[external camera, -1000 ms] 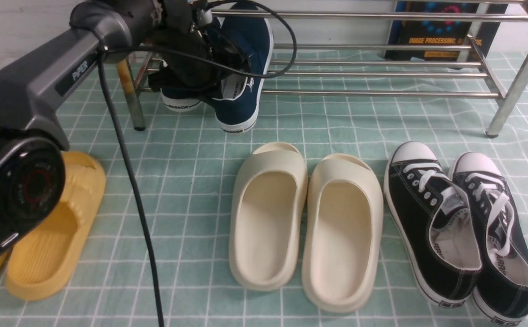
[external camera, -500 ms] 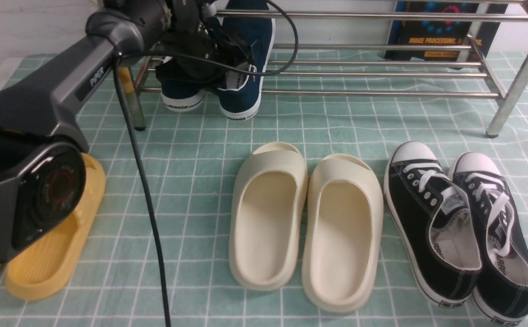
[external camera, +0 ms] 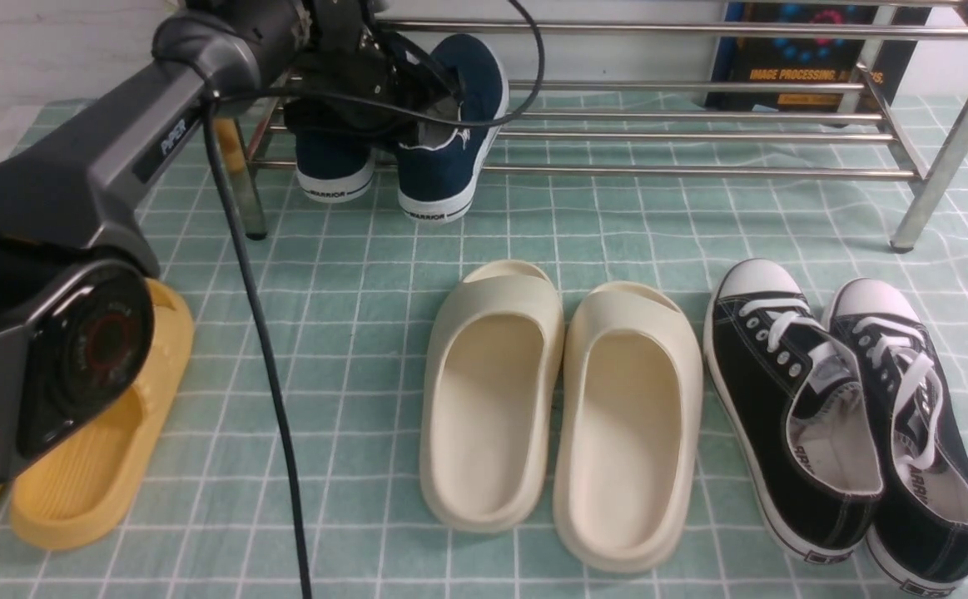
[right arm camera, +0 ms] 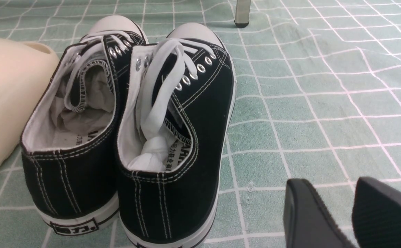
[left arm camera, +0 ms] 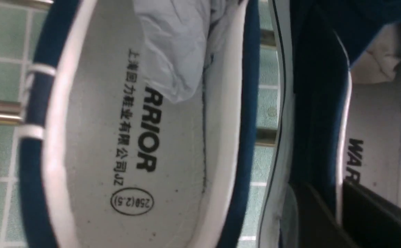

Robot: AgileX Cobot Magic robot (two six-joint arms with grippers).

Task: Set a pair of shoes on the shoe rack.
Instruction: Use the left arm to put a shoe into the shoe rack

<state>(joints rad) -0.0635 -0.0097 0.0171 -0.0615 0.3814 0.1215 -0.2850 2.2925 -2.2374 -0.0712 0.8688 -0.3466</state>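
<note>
Left gripper (left arm camera: pixel 338 210): opening at one collar of the navy-blue canvas slip-on sneakers (external camera: pixel 444 158).
Right gripper (right arm camera: pixel 328 187): parted, empty, just beside black lace-up sneakers (right arm camera: pixel 172 131).
Sneakers: side by side at the left end of the shiny steel bar shoe rack (external camera: pixel 700 171), heels overhanging the front.

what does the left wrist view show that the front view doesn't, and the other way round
Only the left wrist view: the grey insoles printed WARRIOR, a size stamp and crumpled paper stuffing. Only the front view: the cream slides, black lace-up sneakers, a yellow slide and the left arm. Both: the navy slip-on shoes resting on the shoe rack, over the green checked cloth.
</note>
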